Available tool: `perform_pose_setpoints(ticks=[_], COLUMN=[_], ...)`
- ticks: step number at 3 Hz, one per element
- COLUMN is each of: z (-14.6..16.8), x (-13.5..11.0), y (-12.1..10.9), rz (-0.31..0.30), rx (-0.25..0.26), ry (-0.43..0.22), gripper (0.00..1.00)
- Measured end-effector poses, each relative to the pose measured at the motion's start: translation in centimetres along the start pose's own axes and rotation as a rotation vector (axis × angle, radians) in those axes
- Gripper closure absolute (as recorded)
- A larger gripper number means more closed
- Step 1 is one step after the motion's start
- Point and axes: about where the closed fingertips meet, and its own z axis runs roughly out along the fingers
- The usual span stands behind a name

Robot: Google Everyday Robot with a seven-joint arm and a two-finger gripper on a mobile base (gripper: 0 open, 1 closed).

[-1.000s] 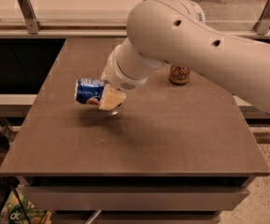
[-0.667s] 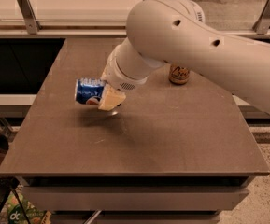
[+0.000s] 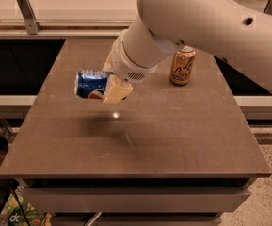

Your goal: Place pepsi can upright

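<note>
pepsi can [image 3: 89, 83] on its side, long axis roughly horizontal, sticking out of claw [image 3: 109, 86] toward left of view. Claw pinching can's right end, tan finger across front. Can looks clear of table [image 3: 182, 135] (shadow beneath it). Judgement: needs quarter-turn before set-down. Gold can [image 3: 181, 66] upright, well apart.

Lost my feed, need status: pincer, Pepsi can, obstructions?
Pincer over table left-centre, shut on pepsi can. Can on its side, off the surface. Gold can upright far right, apart.
</note>
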Motion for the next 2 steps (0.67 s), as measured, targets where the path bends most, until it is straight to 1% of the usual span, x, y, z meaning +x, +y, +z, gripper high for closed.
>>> perform_pose_setpoints(ticks=[1,2], z=[-3.2,-4.5], x=[-1.2,-2.0], y=[0.2,0.2], rz=[-0.017,-0.016], rx=[-0.018,-0.052], ry=[-0.041,-0.148], gripper=[1.00,1.00])
